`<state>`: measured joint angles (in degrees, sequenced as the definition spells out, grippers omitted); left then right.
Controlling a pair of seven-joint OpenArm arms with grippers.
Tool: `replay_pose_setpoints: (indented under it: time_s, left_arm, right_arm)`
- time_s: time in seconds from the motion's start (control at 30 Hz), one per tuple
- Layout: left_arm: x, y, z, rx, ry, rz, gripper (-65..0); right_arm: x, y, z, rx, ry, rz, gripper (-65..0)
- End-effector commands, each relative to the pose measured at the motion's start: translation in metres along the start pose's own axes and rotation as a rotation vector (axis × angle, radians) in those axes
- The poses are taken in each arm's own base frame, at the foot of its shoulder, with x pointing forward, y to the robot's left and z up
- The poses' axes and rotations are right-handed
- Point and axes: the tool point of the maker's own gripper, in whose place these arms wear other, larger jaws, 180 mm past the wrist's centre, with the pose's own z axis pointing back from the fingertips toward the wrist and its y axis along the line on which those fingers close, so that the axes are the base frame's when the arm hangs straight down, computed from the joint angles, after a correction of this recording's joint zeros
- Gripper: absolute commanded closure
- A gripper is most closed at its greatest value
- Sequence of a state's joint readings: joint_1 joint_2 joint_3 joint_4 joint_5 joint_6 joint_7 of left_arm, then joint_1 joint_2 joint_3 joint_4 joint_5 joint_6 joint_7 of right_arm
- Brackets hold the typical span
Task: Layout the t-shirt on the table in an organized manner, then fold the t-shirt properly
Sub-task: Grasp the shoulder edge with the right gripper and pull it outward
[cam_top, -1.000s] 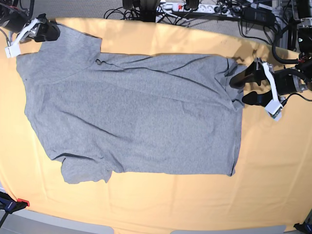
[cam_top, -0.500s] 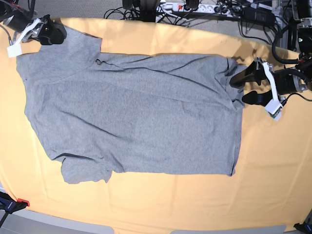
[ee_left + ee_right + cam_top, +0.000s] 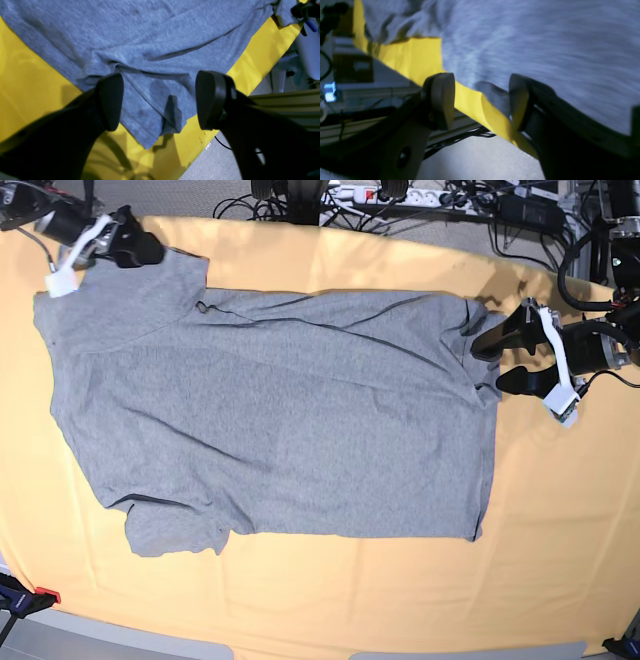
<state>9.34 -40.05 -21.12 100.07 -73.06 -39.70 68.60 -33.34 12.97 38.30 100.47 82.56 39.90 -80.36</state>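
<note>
T-shirt (image 3: 280, 410) flat on table (image 3: 560, 520); left claw (image 3: 507, 360) and right claw (image 3: 135, 242) released, at edges.

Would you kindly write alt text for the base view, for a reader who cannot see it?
A grey t-shirt lies spread flat, lettering hidden, on a yellow-orange table. The open left gripper sits at the shirt's right edge; the right gripper, also open, is at its top-left corner. Cables run along the floor behind.

Black left gripper (image 3: 503, 360) at right edge of base view, jaws spread apart. Black right gripper (image 3: 137, 242) at upper left, jaws likewise parted.
</note>
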Motion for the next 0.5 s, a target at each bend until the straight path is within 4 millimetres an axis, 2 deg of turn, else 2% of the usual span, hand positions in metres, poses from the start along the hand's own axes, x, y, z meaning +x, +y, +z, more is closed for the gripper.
replay_pose_setpoints:
  time_s: [0.0, 0.07, 0.2, 0.27, 0.37, 0.47]
  left_arm:
    - [0.015, 0.001, 0.007, 0.003, -0.037, -0.032, -45.4]
    - [0.015, 0.001, 0.007, 0.003, -0.037, -0.032, -45.4]
    - [0.015, 0.001, 0.007, 0.003, -0.036, -0.032, -45.4]
    - [0.015, 0.001, 0.007, 0.003, -0.036, -0.031, -45.4]
    - [0.015, 0.001, 0.007, 0.003, -0.037, -0.032, -45.4]
    - [0.015, 0.001, 0.007, 0.003, -0.036, -0.032, -45.4]
  right_arm:
    - [0.004, 0.004, 0.001, 0.017, -0.007, 0.017, -36.2]
    - [0.003, 0.007, -0.003, 0.028, 0.004, 0.021, -35.4]
    - [0.002, 0.002, -0.001, 0.005, 0.023, 0.035, -29.0]
    - [0.0, -0.003, 0.001, -0.022, 0.047, 0.046, -21.0]
    - [0.003, -0.008, 0.006, -0.037, 0.054, 0.059, -0.6]
    - [0.013, -0.011, 0.016, -0.059, 0.027, 0.076, 0.0]
